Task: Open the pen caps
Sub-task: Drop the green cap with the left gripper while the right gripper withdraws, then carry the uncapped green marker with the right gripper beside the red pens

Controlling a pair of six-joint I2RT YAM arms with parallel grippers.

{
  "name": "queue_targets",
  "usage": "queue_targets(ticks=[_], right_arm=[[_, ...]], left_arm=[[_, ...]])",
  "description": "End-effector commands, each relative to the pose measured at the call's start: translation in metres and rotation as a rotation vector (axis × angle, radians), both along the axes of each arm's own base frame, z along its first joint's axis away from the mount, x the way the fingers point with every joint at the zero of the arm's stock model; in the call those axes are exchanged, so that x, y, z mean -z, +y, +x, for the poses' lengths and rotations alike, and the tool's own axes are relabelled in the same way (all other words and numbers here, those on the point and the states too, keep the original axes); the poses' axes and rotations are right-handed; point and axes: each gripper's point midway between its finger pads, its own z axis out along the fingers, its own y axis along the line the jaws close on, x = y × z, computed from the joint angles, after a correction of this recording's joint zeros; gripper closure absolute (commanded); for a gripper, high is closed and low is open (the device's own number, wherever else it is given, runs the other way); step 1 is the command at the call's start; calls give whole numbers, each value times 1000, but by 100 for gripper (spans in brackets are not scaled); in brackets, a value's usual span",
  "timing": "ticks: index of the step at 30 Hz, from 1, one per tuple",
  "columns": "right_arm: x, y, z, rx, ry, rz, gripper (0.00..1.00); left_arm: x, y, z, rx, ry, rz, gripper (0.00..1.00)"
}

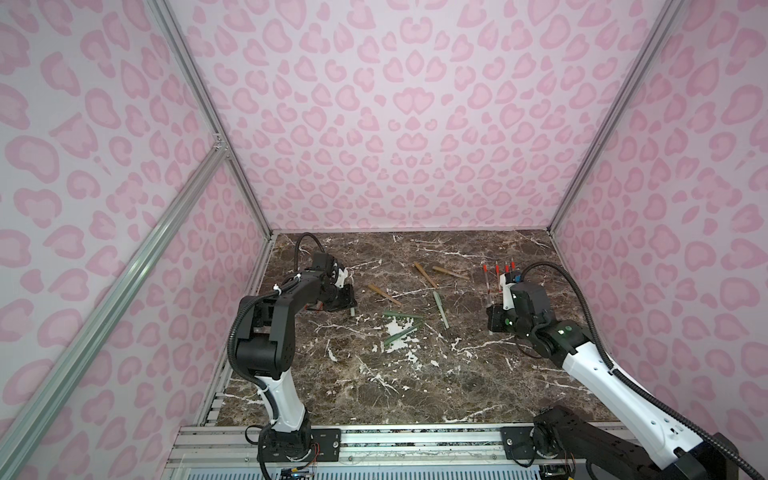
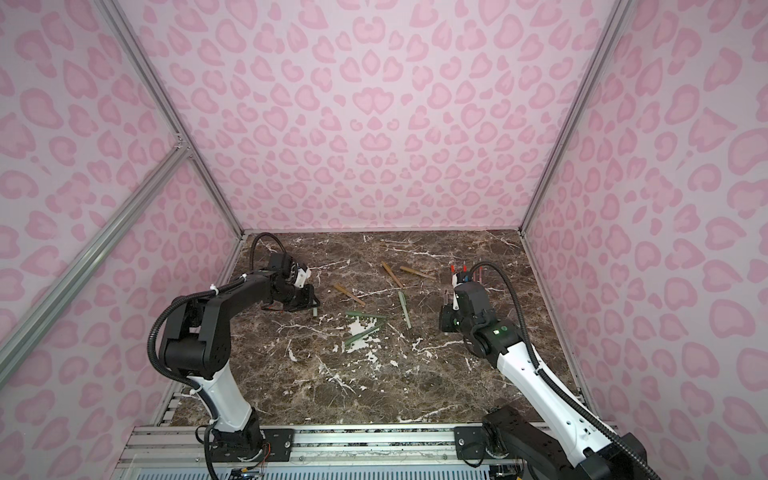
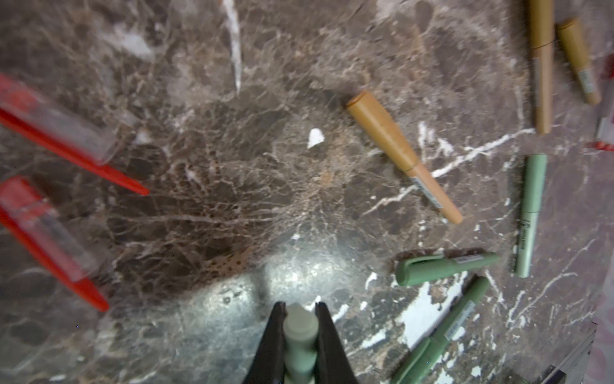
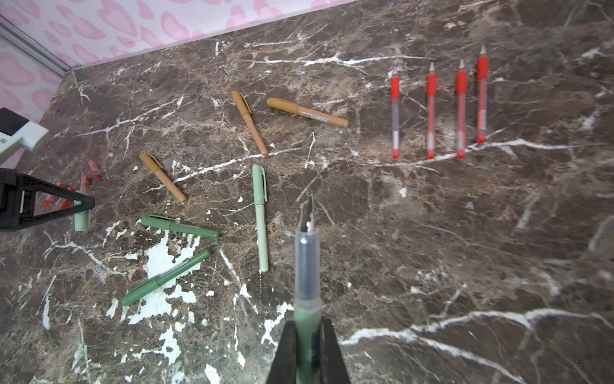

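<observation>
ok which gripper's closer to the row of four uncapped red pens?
Right. The right gripper, holding a green pen body, sits just near-side of the red pens; the left gripper, holding a green cap, is across the table, far left of them.

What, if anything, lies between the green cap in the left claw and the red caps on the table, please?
Nothing visible does: in the left wrist view only bare marble table lies between the green cap, held in the left claw, and the red caps.

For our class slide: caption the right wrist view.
The right gripper holds an uncapped pen; capped tan pens and green pens lie beyond.
</observation>
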Motion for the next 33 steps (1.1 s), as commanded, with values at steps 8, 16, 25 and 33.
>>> queue_targets(ticks=[8, 16, 25, 33], right_arm=[[8, -37, -10, 59, 43, -40, 100], [10, -53, -7, 93, 64, -52, 100], [15, -77, -1, 137, 105, -80, 100], [25, -98, 12, 176, 165, -144, 100]], left_arm=[[19, 2, -6, 29, 70, 79, 88], [8, 2, -6, 18, 49, 82, 76], [-36, -2, -7, 20, -57, 55, 65], [-100, 2, -19, 42, -286, 49, 43]])
